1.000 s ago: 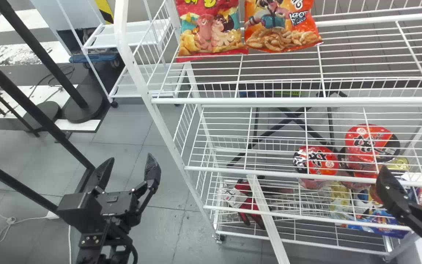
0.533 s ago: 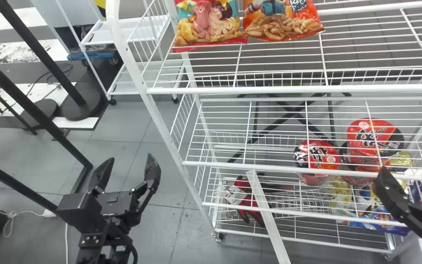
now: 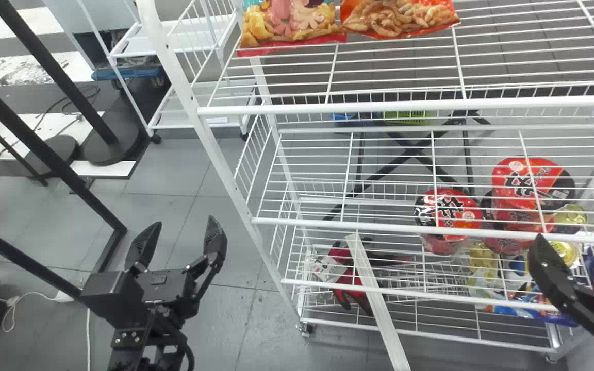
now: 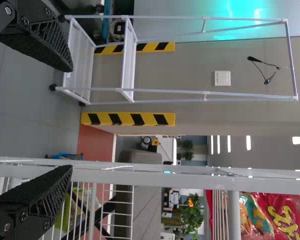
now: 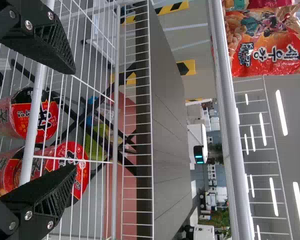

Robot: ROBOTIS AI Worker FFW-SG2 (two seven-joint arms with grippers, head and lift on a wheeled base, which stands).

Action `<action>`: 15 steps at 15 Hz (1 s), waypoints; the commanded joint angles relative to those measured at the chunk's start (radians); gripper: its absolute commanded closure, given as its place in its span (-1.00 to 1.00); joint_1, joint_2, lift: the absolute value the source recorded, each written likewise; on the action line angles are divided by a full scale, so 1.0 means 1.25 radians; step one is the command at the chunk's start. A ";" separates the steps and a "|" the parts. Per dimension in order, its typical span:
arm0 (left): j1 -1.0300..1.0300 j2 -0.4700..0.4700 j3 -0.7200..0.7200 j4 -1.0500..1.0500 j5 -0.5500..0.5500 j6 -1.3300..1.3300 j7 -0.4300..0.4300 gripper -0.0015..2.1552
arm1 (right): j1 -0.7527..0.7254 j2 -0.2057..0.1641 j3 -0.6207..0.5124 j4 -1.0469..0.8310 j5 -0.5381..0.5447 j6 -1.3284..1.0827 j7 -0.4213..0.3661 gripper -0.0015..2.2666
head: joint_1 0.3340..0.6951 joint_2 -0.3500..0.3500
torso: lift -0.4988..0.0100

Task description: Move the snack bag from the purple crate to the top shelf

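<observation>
The white wire rack (image 3: pixel 328 109) was the biggest thing in front of me, and its top shelf (image 3: pixel 529 56) ran across the upper part of my head view. Behind it to the left stood a smaller white cart (image 3: pixel 194 126) on casters.

My left gripper (image 3: pixel 178 226) hung to the left of the rack with its fingers spread and nothing between them. I had the right gripper (image 3: pixel 577 234) at the rack's right side, by its front, also wide apart and empty.

Two snack bags sat side by side toward the left end of the top shelf: a red bag (image 3: pixel 289 23) and, to its right, an orange bag (image 3: pixel 397 18). I could not tell which of them the task meant.

Lower down, through the wires, I saw red noodle tubs (image 3: pixel 446 208) toward the right, with shiny packets (image 3: pixel 526 299) beneath them. To the left of those packets lay a red and black bundle (image 3: pixel 342 275).
</observation>
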 commanded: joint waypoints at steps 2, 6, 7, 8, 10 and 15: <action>0.003 0.000 0.000 -0.003 -0.001 0.000 -0.001 -0.87 | 0.001 0.001 0.002 -0.001 -0.001 0.000 0.000 -0.86 | 1.00 0.69 | -0.19; 0.004 0.002 0.000 -0.006 -0.001 0.000 -0.001 -0.87 | 0.006 0.001 0.006 -0.010 0.002 0.000 0.000 -0.86 | 1.00 0.70 | -0.25; 0.005 0.002 0.000 -0.006 0.000 -0.002 -0.001 -0.87 | 0.006 0.001 0.006 -0.011 0.002 0.000 0.000 -0.86 | 1.00 0.70 | -0.26; 0.005 0.002 0.000 -0.007 0.000 -0.002 -0.001 -0.87 | 0.007 0.001 0.006 -0.012 0.002 0.000 0.000 -0.86 | 1.00 0.70 | -0.28; 0.006 0.002 0.000 -0.009 -0.001 -0.002 -0.001 -0.87 | 0.008 0.001 0.006 -0.014 0.002 0.000 0.000 -0.86 | 1.00 0.71 | -0.31; 0.008 0.001 0.000 -0.009 -0.001 -0.002 -0.001 -0.87 | 0.009 0.001 0.007 -0.014 0.003 0.000 0.000 -0.86 | 1.00 0.71 | -0.39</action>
